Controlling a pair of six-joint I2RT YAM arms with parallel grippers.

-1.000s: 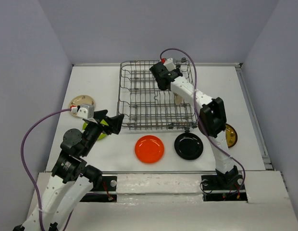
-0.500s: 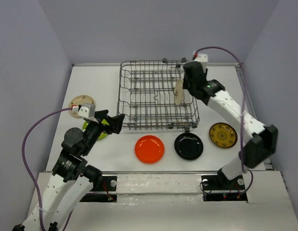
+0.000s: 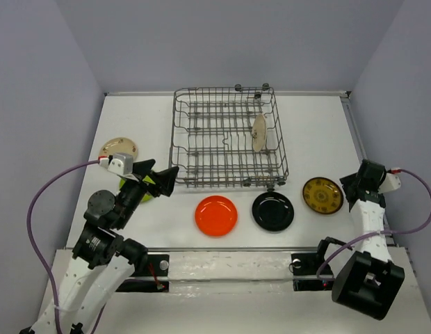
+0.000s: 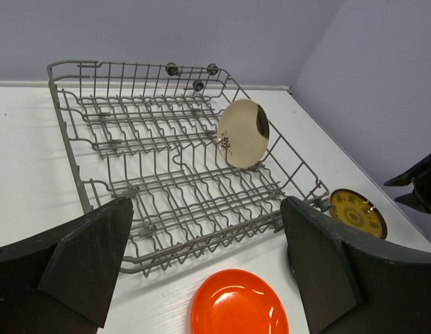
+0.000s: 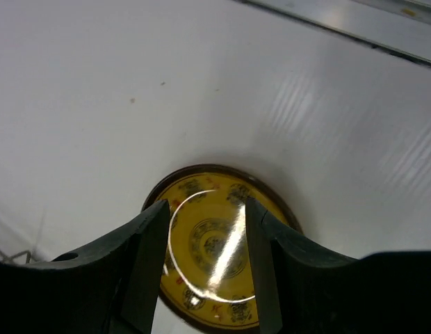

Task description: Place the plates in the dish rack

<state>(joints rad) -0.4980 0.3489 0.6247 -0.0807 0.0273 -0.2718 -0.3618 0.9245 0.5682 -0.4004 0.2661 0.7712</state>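
The grey wire dish rack (image 3: 178,142) stands at the back middle, and one cream plate (image 3: 258,132) stands upright among its right-hand tines. An orange-red plate (image 3: 216,215) and a glossy black plate (image 3: 273,211) lie in front of the rack. To the right lies a yellow plate with a dark pattern (image 3: 322,195) and a brown rim. My right gripper (image 3: 350,185) hovers at that plate's right edge, open and holding nothing; its fingers frame the plate (image 5: 214,250) from above. My left gripper (image 3: 163,179) hangs wide open and empty over a mostly hidden lime green plate (image 3: 152,191). A second cream plate (image 3: 119,148) lies far left.
The left wrist view looks across the rack (image 4: 82,186) at the upright cream plate (image 4: 242,133), the orange-red plate (image 4: 238,305) and the yellow plate (image 4: 358,212). A raised rail (image 3: 365,163) borders the table on the right, close behind my right arm. Grey walls enclose the table.
My right arm has let go of the cream plate in the rack, swung right and come down over the yellow plate, its jaws now apart. The left arm has barely moved.
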